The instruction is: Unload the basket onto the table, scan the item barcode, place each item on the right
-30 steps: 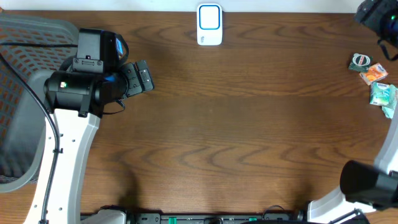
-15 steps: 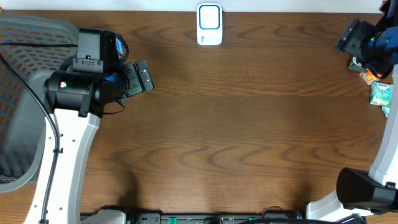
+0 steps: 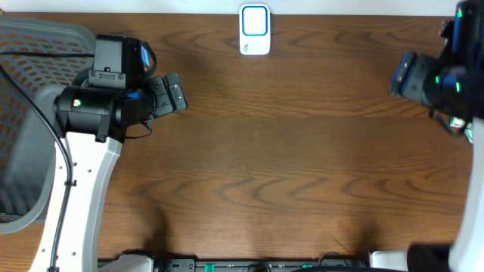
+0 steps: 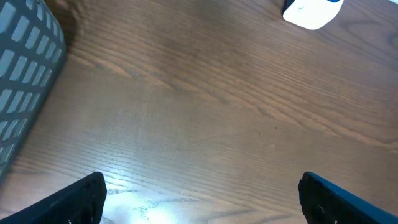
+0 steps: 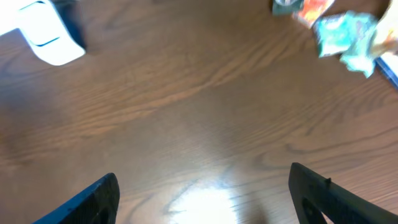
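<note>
- Hovering over the left part of the table [image 3: 287,166], the left gripper [image 4: 200,183] has its fingers [image 4: 74,199] spread wide, with only bare wood between them.
- From overhead, the left arm [image 3: 98,106] stands at the left side, its fingers pointing right, well apart from everything else on the table.
- A grey plastic basket sits at the far left, beside the left arm; it also shows along the left edge of the left wrist view.
- The scanner [image 3: 255,30], white with a blue outline on its face, sits at the far edge of the table near the middle, with nothing touching it.
- It also shows in the top right corner of the left wrist view and at the upper left of the right wrist view.
- The right arm [image 3: 442,83] reaches over the far right side of the table, well right of the scanner.
- The right gripper [image 5: 203,177] is open too, its fingers [image 5: 317,193] wide apart over bare wood and holding nothing.
- The packets [image 5: 345,34] lie on the table at the far right, seen at the top right of the right wrist view, beyond the fingers and not touched by them.
- A teal packet is the clearest; an orange one [image 5: 311,9] lies just left of it. That view is blurred, so no barcode can be made out.
- From overhead the right arm covers most of the packets.
</note>
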